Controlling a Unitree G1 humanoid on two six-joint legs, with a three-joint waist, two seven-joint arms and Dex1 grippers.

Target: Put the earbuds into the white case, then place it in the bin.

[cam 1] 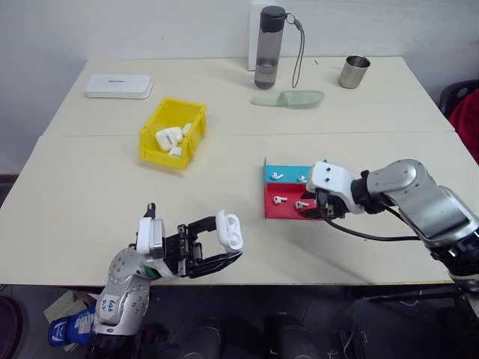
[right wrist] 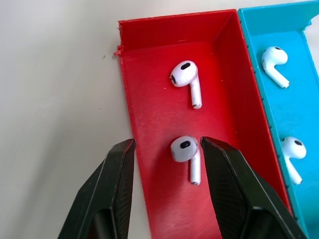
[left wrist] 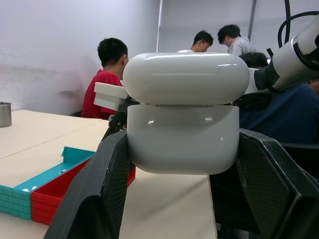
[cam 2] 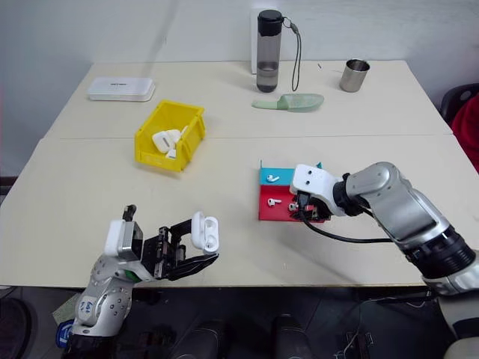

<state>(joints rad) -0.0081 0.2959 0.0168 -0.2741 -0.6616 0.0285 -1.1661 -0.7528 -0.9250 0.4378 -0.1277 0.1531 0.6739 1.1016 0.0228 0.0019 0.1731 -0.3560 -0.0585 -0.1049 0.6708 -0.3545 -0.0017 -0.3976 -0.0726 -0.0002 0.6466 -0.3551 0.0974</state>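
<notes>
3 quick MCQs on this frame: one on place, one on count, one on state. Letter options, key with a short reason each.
1. Where is the right gripper?
A. over the red tray
B. over the yellow bin
C. beside the metal cup

2. How many earbuds lie in the red tray?
A. one
B. two
C. four

3. What is the left gripper doing?
A. hanging open
B. shut on the white case
C. shut on a bottle

Key:
1 A: the right gripper hangs over the red tray.
2 B: two earbuds lie in it, one between the fingers.
3 B: the left gripper clamps the white case, lid open.
</notes>
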